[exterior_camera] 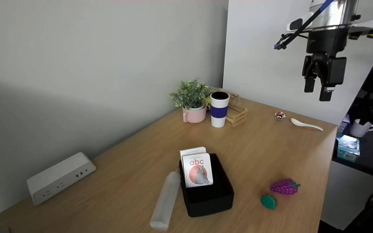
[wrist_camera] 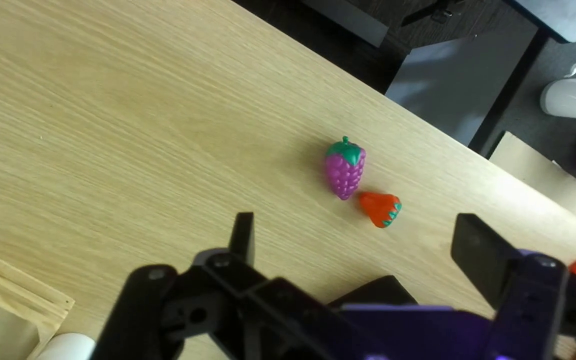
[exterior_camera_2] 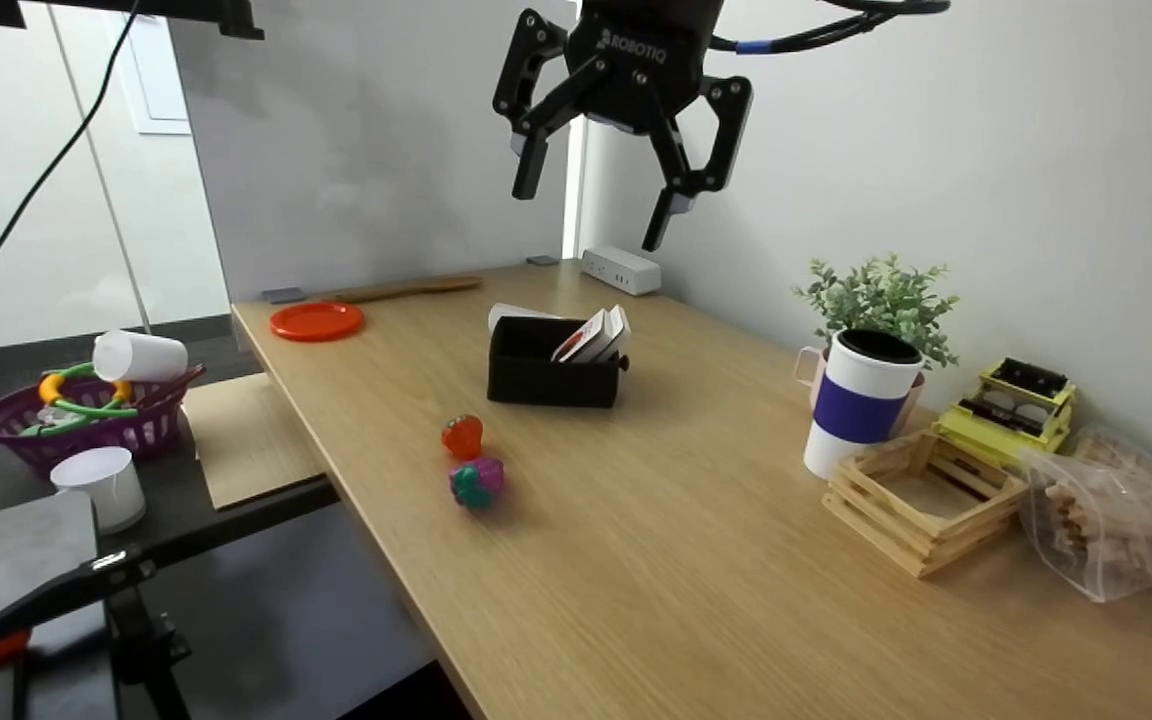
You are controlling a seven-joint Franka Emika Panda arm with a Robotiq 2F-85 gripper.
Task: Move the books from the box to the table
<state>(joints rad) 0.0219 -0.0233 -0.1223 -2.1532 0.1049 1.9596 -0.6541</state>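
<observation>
You seem to be working in a lab or office: a robot arm and its cables hang over a wood-grain table against plain grey walls. On that table you have a white multi-socket power unit, a potted plant and toy fruit, and in an exterior view a heaped purple basket sits on a lower dark surface beside it.

Counter: smooth wood grain, soft sheen. Box: matt, looks like plastic. Books: smooth, paper-like covers. Toy grapes: bumpy, glossy plastic. Toy strawberry: smoother, shiny. Crate: bare-looking wooden slats. Bag: clear, crinkled plastic film. Gripper: mostly matt; collar above it, polished metal.
</observation>
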